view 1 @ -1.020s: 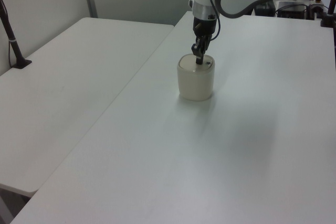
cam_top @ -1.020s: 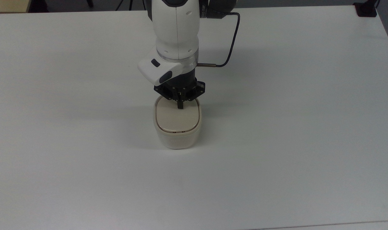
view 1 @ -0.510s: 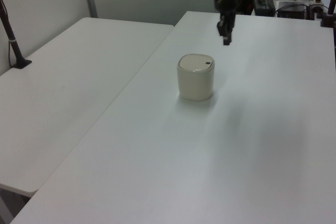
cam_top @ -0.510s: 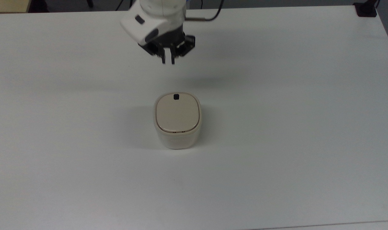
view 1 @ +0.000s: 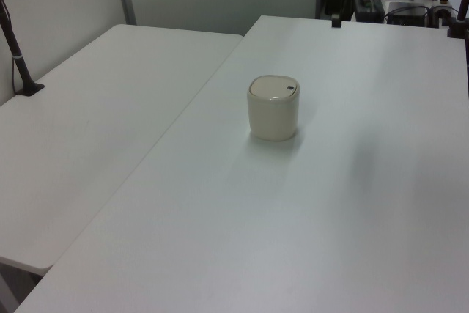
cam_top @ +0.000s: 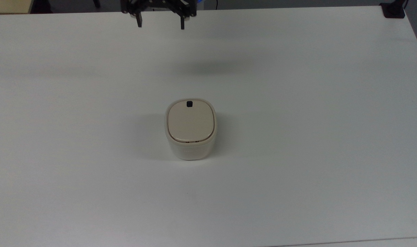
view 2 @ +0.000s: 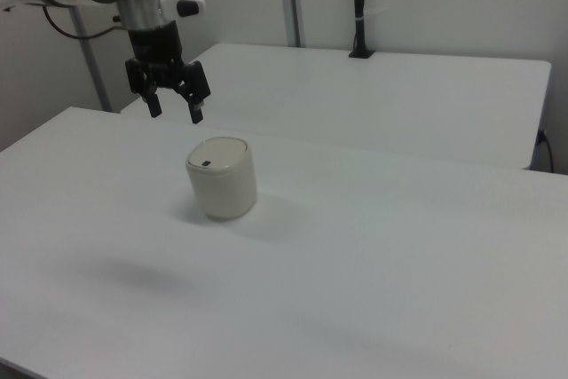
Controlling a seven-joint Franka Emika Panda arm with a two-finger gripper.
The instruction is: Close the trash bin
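The small cream-white plastic trash bin (cam_top: 190, 132) was seen with its lid shut. The hand (view 2: 173, 108) was held open above, well apart. Nothing more seemed needed.

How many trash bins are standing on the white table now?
1. The trash bin stands alone near the middle of the white table, lid down flat. The gripper hangs open above the table's far edge in the top view.
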